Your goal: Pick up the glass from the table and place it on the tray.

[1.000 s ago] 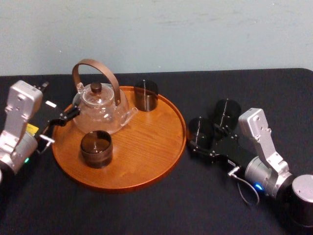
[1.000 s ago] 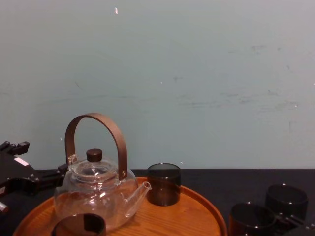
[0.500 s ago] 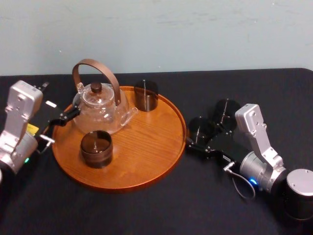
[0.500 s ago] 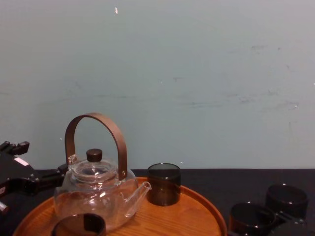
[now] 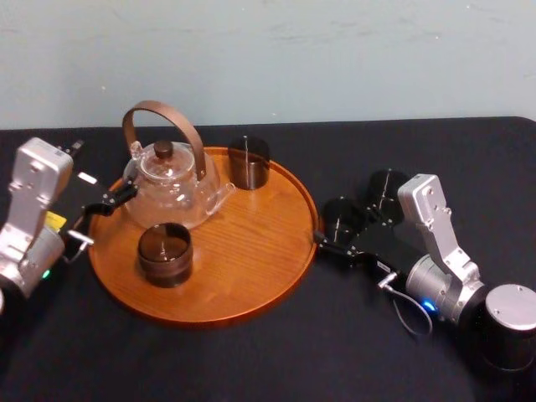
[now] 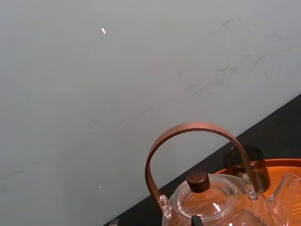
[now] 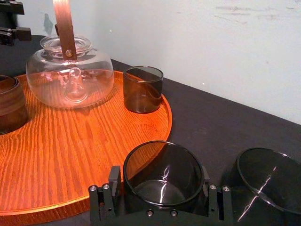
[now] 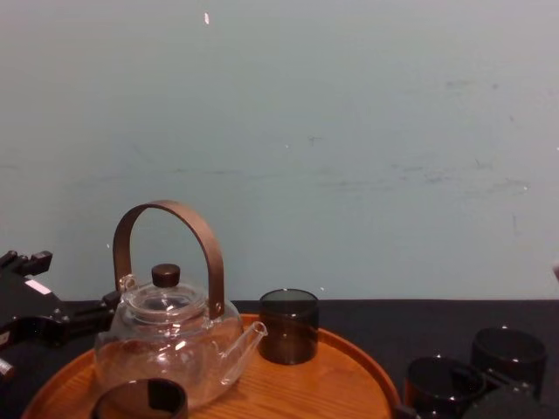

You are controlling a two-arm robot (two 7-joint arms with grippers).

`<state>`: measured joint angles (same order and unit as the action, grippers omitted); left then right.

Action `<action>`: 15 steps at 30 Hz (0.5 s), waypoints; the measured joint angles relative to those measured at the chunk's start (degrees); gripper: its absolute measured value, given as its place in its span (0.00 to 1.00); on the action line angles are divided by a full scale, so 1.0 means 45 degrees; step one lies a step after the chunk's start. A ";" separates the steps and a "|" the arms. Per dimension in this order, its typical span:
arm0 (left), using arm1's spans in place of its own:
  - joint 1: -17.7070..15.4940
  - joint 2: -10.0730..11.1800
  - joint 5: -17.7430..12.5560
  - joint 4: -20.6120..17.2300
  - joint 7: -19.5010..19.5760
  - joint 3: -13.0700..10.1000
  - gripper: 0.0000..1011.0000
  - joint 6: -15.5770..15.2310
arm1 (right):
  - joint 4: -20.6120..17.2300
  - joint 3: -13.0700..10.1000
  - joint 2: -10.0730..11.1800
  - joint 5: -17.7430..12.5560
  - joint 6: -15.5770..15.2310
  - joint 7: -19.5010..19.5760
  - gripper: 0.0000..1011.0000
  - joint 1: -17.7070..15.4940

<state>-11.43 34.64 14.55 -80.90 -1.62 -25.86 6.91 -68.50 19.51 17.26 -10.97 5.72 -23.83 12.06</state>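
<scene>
The black tabletop (image 5: pixel 251 360) carries the round wooden tray (image 5: pixel 251 280). A glass teapot (image 5: pixel 167 188) and two smoked glasses (image 5: pixel 249 163) (image 5: pixel 165 254) take up the tray's left and far parts, so its right half is bare, likely as room for more. The target glass (image 5: pixel 339 216) sits low by the tabletop, just beside the tray's right rim, with a spare glass (image 5: pixel 387 186) close behind it. The right end effector (image 7: pixel 161 188) is open around the target glass, apparently ready to grip it and carry it over the low rim. The left end effector (image 5: pixel 107 203) waits by the tray's left rim, and it is open.
</scene>
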 joint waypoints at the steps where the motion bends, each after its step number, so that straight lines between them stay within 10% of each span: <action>1: 0.0000 0.0000 0.0000 0.0000 0.0000 0.0000 0.99 0.0000 | 0.0000 0.0000 0.0002 0.0001 0.0000 0.0000 0.99 -0.0001; 15: -0.0001 0.0000 -0.0001 0.0000 0.0000 -0.0001 0.99 0.0000 | -0.0016 -0.0012 0.0018 0.0007 0.0000 0.0016 0.92 -0.0016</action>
<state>-11.43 34.65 14.55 -80.90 -1.62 -25.86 6.91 -68.58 19.46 17.34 -10.94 5.72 -23.75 11.99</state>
